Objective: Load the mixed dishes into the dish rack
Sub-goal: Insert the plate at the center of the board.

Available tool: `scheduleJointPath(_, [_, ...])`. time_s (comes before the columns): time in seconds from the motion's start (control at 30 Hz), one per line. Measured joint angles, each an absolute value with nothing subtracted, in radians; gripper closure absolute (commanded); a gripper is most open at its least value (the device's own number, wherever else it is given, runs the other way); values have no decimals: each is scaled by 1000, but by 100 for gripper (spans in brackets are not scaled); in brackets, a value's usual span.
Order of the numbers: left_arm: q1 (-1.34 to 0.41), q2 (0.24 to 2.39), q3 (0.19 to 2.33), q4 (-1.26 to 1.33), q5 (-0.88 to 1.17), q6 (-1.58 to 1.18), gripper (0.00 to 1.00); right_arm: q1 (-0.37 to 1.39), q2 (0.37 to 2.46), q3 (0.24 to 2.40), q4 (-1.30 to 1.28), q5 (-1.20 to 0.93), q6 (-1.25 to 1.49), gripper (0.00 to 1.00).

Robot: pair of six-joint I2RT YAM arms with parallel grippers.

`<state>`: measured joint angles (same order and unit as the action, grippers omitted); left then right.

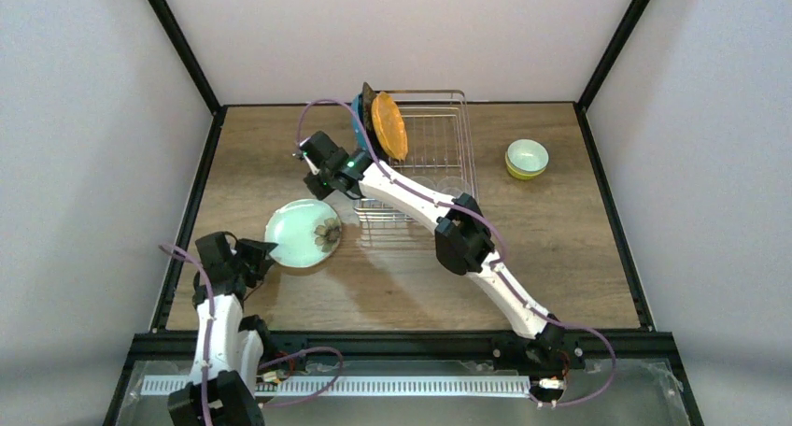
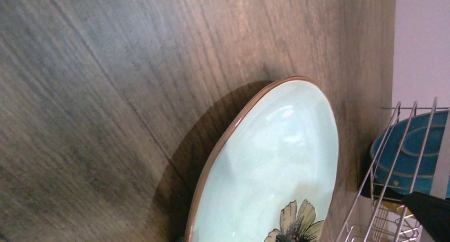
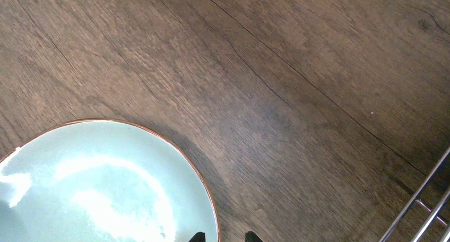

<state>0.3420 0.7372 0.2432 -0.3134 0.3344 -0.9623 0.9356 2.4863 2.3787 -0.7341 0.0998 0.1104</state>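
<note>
Right gripper, as I'm watching, is hovering slightly parted and empty over the surface beside the pale green plate lying near the dish rack; whether the left gripper is parted I cannot tell.

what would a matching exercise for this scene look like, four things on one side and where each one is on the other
Things:
1. orange plate
2. pale green plate
3. small bowls
4. dish rack

Places:
a. stacked on the table, right of the rack
b. far middle of the table
c. standing on edge in the rack
d. lying flat on the table, near-left of the rack

Pairs: 1-c, 2-d, 3-a, 4-b
</note>
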Motion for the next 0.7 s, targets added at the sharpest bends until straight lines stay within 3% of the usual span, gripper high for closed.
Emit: scheduleJointPath(0.7, [342,679,176,-349,331,-994,0,902,2524,2426,-728,36,108,54])
